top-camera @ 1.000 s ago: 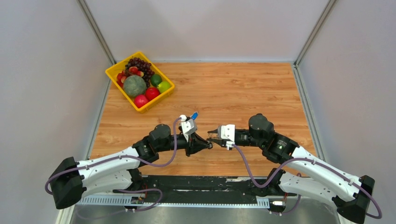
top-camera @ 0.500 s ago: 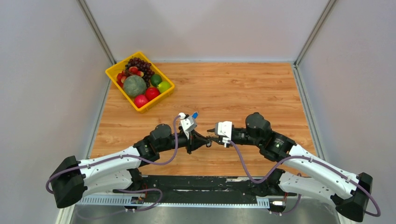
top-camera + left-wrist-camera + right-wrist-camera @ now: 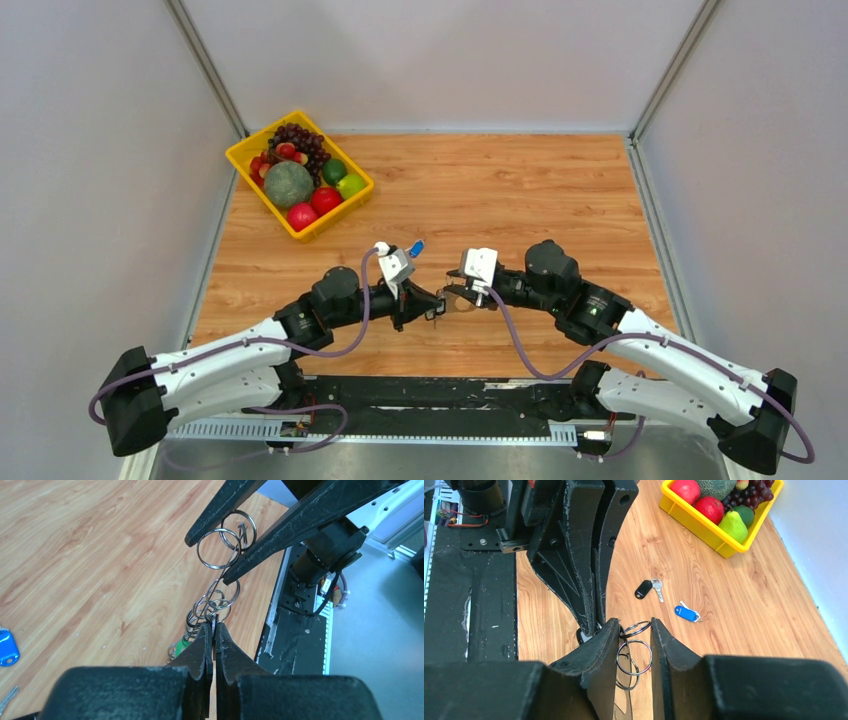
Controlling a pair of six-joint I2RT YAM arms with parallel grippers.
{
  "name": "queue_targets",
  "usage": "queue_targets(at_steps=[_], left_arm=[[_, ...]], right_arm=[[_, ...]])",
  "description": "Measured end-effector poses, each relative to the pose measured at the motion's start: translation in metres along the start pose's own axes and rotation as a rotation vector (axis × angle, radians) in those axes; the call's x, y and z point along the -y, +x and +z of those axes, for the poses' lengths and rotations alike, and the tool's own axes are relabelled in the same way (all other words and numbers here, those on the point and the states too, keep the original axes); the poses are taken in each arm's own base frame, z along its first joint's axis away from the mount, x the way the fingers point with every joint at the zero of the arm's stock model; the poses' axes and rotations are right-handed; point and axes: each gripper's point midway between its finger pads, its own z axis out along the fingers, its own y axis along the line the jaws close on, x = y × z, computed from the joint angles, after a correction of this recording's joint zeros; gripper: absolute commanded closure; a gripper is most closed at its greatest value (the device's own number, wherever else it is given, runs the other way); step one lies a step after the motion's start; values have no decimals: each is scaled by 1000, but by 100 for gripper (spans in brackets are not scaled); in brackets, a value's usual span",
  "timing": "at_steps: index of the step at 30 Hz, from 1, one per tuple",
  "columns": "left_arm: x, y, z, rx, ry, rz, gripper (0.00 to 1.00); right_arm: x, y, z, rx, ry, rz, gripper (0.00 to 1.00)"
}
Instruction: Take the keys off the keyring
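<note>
My left gripper (image 3: 214, 626) is shut on a thin flat metal piece seen edge-on, seemingly a key of the bunch. A chain of wire keyrings (image 3: 218, 550) runs from it to my right gripper (image 3: 634, 630). That gripper's fingers (image 3: 260, 550) pinch the end rings (image 3: 634, 655) across their width. A green tag (image 3: 180, 644) hangs among coiled rings under my left fingertips. In the top view the two grippers (image 3: 437, 310) (image 3: 453, 296) meet tip to tip above the table's near middle. A black-tagged key (image 3: 644, 588) and a blue-tagged key (image 3: 686, 613) lie loose on the wood.
A yellow basket (image 3: 262, 131) of fruit stands at the far left and shows in the right wrist view (image 3: 694, 527). The blue tag (image 3: 416, 247) lies just beyond my left wrist. The black base plate (image 3: 300, 640) runs along the near table edge.
Both grippers have shifted a little away from me, and their tips are still close together. The rings stay between them.
</note>
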Motion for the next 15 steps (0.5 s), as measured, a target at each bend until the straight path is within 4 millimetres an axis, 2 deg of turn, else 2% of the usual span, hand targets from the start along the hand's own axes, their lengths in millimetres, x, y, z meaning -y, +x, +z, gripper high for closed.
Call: queue_targets(at_steps=[15], left_arm=[[-6,-1,-7,-100,-63,-16,100]], right_arm=[[11,6,-3,-28,86,68,100]])
